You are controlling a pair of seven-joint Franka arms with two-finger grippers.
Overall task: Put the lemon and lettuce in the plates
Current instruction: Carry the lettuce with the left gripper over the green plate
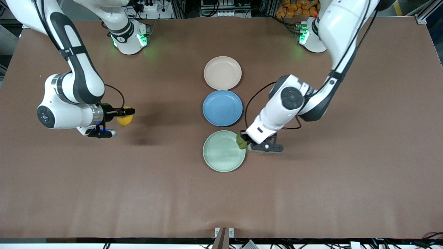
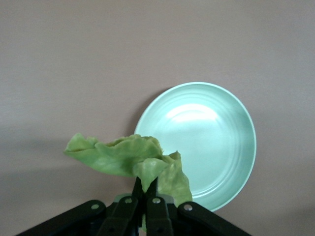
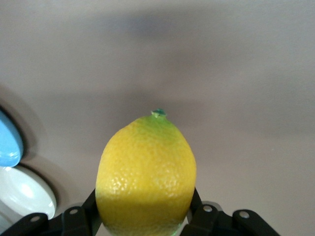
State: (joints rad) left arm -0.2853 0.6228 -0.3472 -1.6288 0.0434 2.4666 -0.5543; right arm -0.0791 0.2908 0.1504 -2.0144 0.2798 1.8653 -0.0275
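Clamped on the lemon (image 1: pixel 125 119), the right gripper (image 1: pixel 128 112) hangs over bare table toward the right arm's end, well apart from the plates; in the right wrist view the lemon (image 3: pixel 146 173) fills the space between the fingers (image 3: pixel 74 219), its greenish tip pointing away from the wrist. Over the rim of the mint green plate (image 1: pixel 218 157), on the side toward the left arm's end, the left gripper (image 1: pixel 245 141) pinches the lettuce (image 1: pixel 242 141) with its fingers drawn close together; the left wrist view shows the leaf (image 2: pixel 129 161) drooping from the fingertips (image 2: pixel 153 188), part of it over the mint plate's (image 2: pixel 216 142) edge and part over the table. A brown cloth-like surface (image 1: pixel 346 180) covers the whole table, and along the edge by the robot bases stand cables and metal framing. Three plates lie in a row down the middle, all bare: the beige-pink plate (image 1: pixel 222 72) nearest the bases, the blue plate (image 1: pixel 222 108) touching it, and the mint one nearest the front camera. One lemon, one lettuce leaf, two arms. Nothing lies between either gripper and the plates.
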